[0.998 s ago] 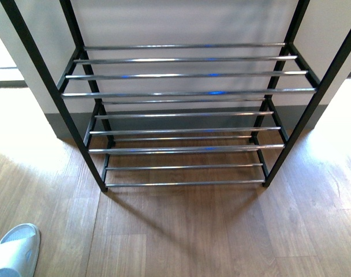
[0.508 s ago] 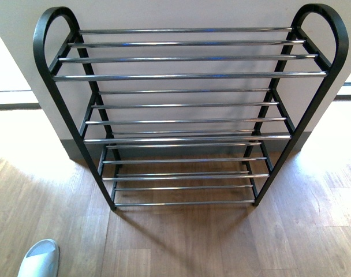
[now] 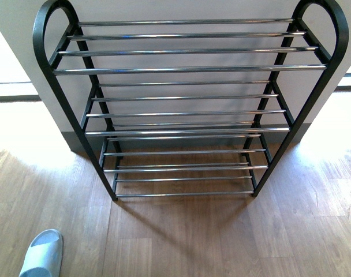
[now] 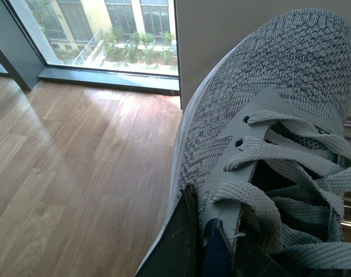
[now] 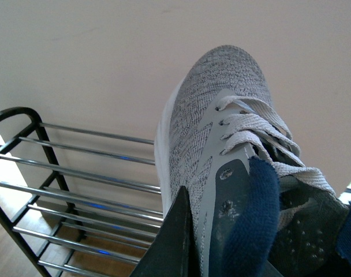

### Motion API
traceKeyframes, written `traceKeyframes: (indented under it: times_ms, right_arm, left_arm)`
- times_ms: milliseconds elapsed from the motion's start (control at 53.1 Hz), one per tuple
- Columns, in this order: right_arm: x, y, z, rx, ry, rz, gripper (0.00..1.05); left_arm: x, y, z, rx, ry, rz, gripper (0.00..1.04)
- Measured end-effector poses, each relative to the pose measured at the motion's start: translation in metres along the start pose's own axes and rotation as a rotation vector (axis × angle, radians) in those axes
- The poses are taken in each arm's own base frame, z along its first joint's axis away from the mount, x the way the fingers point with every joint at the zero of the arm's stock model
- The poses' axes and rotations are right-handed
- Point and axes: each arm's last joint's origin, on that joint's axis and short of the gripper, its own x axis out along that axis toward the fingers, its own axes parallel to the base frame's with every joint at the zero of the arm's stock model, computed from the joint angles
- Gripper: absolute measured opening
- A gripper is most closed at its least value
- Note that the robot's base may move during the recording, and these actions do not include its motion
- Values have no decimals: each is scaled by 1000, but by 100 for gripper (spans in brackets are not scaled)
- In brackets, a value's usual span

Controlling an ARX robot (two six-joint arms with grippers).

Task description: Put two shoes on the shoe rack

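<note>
Item: left gripper [image 4: 201,251], dark fingers clamped on the collar edge of first shoe [image 4: 268,98], a grey knit lace-up held clear of the wooden floor [image 4: 77,161]. Item: right gripper [image 5: 239,236], jaws likewise closed on the collar of second shoe [image 5: 216,109], held in the air with the shoe rack [image 3: 187,69] close beyond it. Pale slipper [image 3: 43,254] lies on the floor, well apart from the rack. Rack has several tiers of chrome rods with no shoe on any, and stands against the wall [image 3: 181,8]. Step in hand, by judgement: bringing both shoes to the rack. Next move calls for setting each sole flat across one tier's rods, side by side, before the jaws release.
</note>
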Motion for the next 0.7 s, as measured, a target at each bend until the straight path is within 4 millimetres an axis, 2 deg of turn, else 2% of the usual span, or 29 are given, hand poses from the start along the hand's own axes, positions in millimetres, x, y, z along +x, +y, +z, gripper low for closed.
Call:
traceKeyframes:
  times_ms: [38, 132, 245, 471, 696]
  right_arm:
    - [20, 6, 2, 0, 24, 9, 1]
    - [51, 15, 2, -4, 65, 23, 1]
    - [93, 27, -9, -15, 141, -1, 1]
    - [142, 36, -36, -52, 227, -44, 1]
    - [169, 34, -67, -122, 295, -70, 1]
  left_arm:
    - [0, 0, 0, 0, 0, 0, 1]
    - [0, 0, 0, 0, 0, 0, 1]
    - [0, 0, 0, 0, 0, 1, 1]
    - [0, 0, 0, 0, 0, 0, 1]
    - [0, 0, 0, 0, 0, 1, 1]
